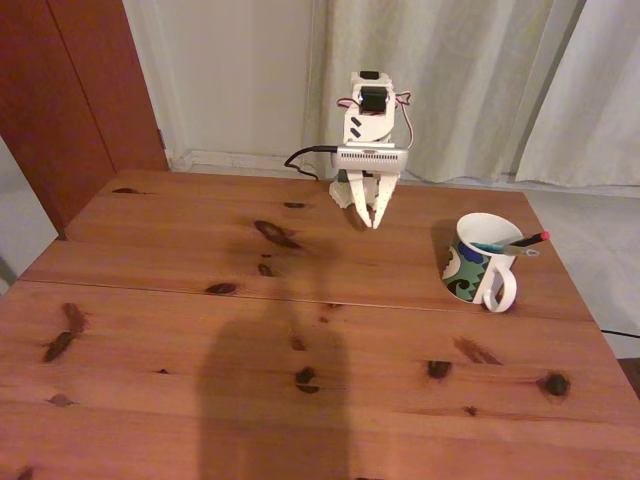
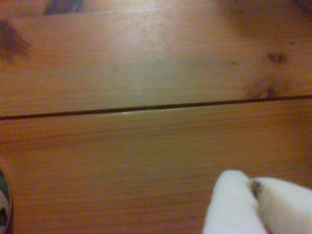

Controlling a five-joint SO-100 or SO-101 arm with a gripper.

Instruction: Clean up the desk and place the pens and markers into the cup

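While I watch the fixed view, the gripper (image 1: 373,222) hangs at the far middle of the desk (image 1: 150,300), its two white fingers (image 1: 360,205) pointing down and drawn together at the tips, with nothing between them. From the wrist view I get the same reading: the gripper (image 2: 253,187) enters from the lower right corner, its fingertips (image 2: 231,195) touching or all but touching, clenched on nothing, over bare reddish-brown wood (image 2: 146,156) just on the near side of the dark seam (image 2: 146,108) that runs across the boards. The tips do not rest on the tabletop but are held well above it. The cup (image 1: 478,262) stands upright well off to the right of the fingers in the fixed view, near the right edge of the desk, with its white loop handle (image 1: 500,290) turned toward the camera. A thin black pen (image 1: 520,244) with a red tip leans out over the rim to the right, and a teal-green pen (image 1: 488,247) lies inside against the white interior. At the lower left edge of the wrist view I see a sliver of the cup's patterned side (image 2: 3,204), apart from the fingertips. A broad shadow (image 1: 275,400) falls across the near half of the desk.
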